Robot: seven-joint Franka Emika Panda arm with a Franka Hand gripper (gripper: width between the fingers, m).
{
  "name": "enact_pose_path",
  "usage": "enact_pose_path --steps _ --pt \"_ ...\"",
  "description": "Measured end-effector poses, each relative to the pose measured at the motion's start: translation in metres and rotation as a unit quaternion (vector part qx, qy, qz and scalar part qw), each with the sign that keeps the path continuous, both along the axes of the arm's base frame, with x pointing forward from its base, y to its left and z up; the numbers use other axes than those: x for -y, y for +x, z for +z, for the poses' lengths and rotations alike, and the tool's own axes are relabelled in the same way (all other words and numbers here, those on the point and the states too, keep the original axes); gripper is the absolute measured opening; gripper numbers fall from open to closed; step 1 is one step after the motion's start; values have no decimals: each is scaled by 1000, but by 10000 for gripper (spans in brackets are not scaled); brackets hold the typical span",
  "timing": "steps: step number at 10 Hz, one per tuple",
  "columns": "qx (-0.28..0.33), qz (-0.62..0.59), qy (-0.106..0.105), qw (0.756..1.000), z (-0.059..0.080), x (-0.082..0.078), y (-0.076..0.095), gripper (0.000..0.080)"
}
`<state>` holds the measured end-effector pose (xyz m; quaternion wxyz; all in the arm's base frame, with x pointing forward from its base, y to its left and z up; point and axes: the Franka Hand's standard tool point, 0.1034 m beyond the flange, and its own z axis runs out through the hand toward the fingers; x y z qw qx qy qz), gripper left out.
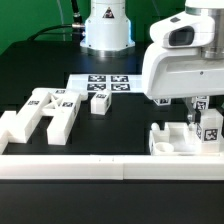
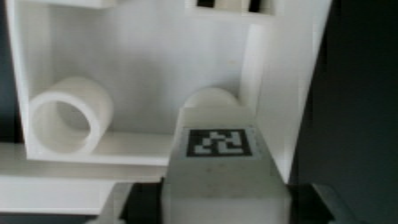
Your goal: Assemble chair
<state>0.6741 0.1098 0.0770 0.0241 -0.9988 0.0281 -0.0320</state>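
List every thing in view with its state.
gripper: shut on the tagged piece.
tagged piece: gripped, over the base piece.
base piece: lying on the table, ungripped.
large chair pieces: lying loose at the exterior view's left.
small block: standing alone, untouched.
marker board: lying flat.

We see the chair (image 1: 45,112) in matte white pieces bearing square black-and-white tags. The table (image 1: 120,125) is black, the marker board (image 1: 103,84) white with black-patterned tags, the border rail (image 1: 60,166) along its edge plain white.
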Motion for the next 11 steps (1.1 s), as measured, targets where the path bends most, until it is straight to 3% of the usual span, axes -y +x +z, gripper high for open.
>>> enact_pose_path --steps 3,7,9,11 --pt "-7 -140 10 990 0 -1 0 291" --pt "-16 -314 20 949 0 -3 -1 291" --pt "-20 -381 25 924 0 -4 -1 291" --pt "-20 -392 26 919 0 -4 -1 297"
